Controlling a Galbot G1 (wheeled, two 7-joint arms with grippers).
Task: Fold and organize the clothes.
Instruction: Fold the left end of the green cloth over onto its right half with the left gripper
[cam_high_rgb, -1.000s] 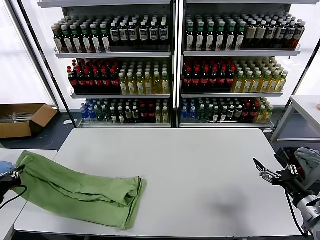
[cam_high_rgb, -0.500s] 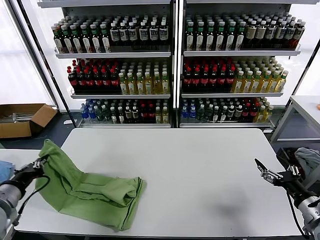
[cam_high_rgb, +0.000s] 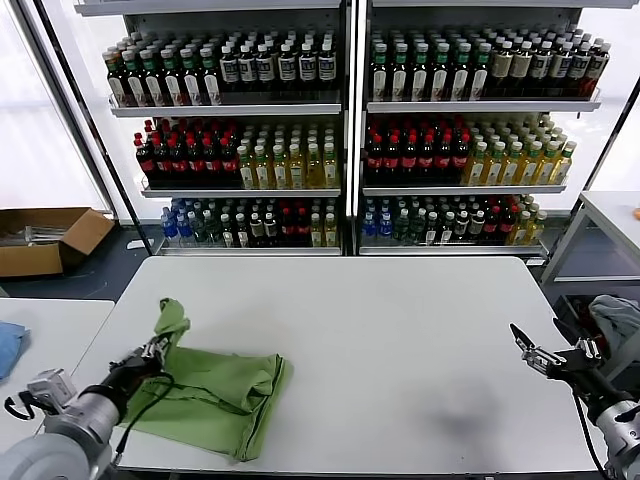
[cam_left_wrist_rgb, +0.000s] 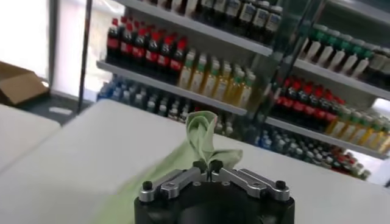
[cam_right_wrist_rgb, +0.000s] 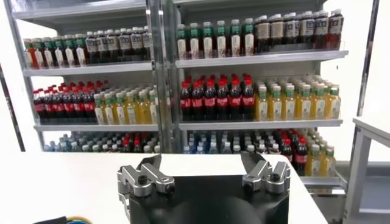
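One green shirt (cam_high_rgb: 213, 388) lay bunched on the white table (cam_high_rgb: 400, 340) near its front left corner, with one end lifted off the surface into a small peak. The left gripper (cam_high_rgb: 152, 352) was at that raised end, just inside the table's left edge, its fingers pressed together on a fold of the fabric. From the left wrist view the pinched cloth (cam_left_wrist_rgb: 206, 141) stood up as a crumpled point right above the closed fingers, while the remaining part trailed down onto the table. No logo, buttons or collar could be made out on the shirt as it was crumpled.

Off the table's left edge, a scrap of blue cloth (cam_high_rgb: 9, 346) rested on a lower side surface, and a cardboard box (cam_high_rgb: 42, 238) sat on the floor farther back.

Behind the table's far edge stood shelves (cam_high_rgb: 345, 120) packed with bottled drinks in rows: dark bottles, red-capped ones and yellow ones. Their labels were too small to read.

At the table's right edge, near the front corner, the right gripper (cam_high_rgb: 532, 351) hovered with its fingers spread apart, holding nothing; the right wrist view showed both fingers (cam_right_wrist_rgb: 144, 177) set wide. Just beyond it, off the table, lay a grey-white cloth (cam_high_rgb: 615, 322).
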